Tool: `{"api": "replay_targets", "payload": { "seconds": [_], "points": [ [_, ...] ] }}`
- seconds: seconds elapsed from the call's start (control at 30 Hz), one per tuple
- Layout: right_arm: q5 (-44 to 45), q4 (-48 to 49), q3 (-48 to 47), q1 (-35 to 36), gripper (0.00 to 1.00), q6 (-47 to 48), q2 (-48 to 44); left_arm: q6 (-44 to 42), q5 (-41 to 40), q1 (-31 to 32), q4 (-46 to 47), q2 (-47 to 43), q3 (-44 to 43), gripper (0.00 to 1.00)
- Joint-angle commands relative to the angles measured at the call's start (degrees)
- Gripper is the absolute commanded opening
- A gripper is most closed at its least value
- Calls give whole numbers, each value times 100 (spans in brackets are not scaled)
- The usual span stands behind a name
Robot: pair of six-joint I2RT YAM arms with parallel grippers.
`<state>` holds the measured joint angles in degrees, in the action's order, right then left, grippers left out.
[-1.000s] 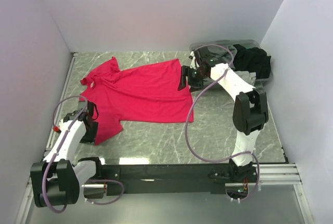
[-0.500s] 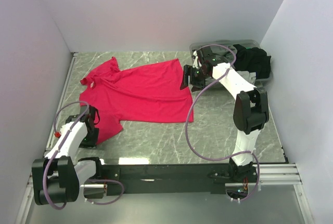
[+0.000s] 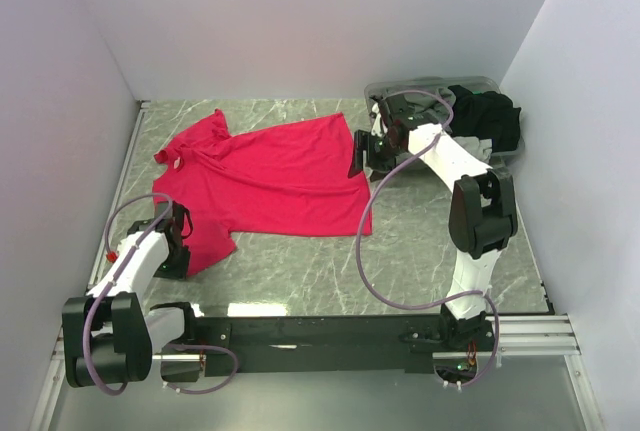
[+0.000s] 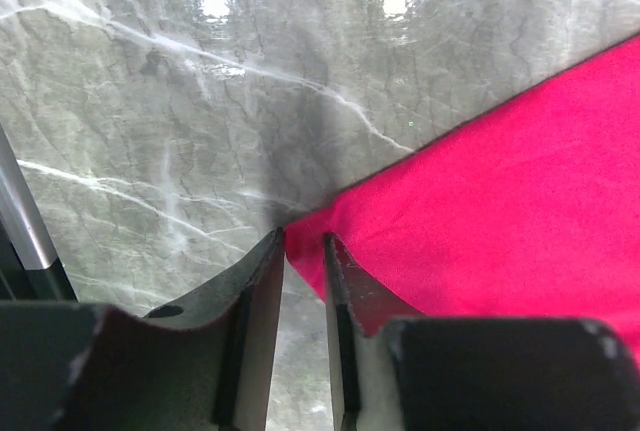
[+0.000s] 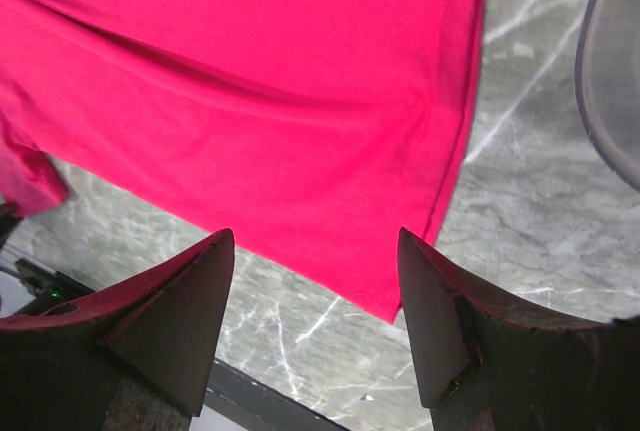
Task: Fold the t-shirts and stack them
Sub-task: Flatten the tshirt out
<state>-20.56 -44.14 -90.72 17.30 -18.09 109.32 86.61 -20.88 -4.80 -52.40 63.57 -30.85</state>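
Note:
The pinkish-red t-shirt (image 3: 270, 176) lies spread flat on the marble table, collar at the far left. My left gripper (image 3: 172, 249) is at the tip of the near-left sleeve. In the left wrist view the jaws (image 4: 303, 236) stand almost closed, with the red sleeve corner (image 4: 500, 201) between the tips. My right gripper (image 3: 358, 156) is open over the shirt's right hem. The right wrist view shows it (image 5: 315, 241) above the red cloth (image 5: 250, 101), holding nothing. A black t-shirt (image 3: 490, 116) lies bunched in the tub.
The grey plastic tub (image 3: 478, 82) stands at the back right corner, behind my right arm. White walls close the table (image 3: 420, 241) on the left, back and right. A metal rail (image 4: 25, 221) runs along the left edge.
My right gripper has drawn slightly right, still over the shirt's hem. My left arm has shifted a little toward the near edge, staying at the sleeve corner.

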Motion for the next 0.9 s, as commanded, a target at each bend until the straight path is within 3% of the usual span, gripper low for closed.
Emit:
{"api": "replay_targets", "payload": {
  "seconds": [0.0, 0.17, 0.4, 0.87],
  "points": [
    [139, -42, 238, -42, 72, 139, -279, -56, -65, -4, 116, -99, 53, 28],
    [306, -42, 827, -7, 72, 174, -525, -135, -74, -4, 151, -73, 44, 23],
    [517, -77, 1433, 124, 68, 183, -745, -311, -100, -4, 169, -345, 35, 0],
    [333, -112, 2119, 309, 57, 271, -772, -276, -109, -4, -77, -1128, -79, 0]
  ]
}}
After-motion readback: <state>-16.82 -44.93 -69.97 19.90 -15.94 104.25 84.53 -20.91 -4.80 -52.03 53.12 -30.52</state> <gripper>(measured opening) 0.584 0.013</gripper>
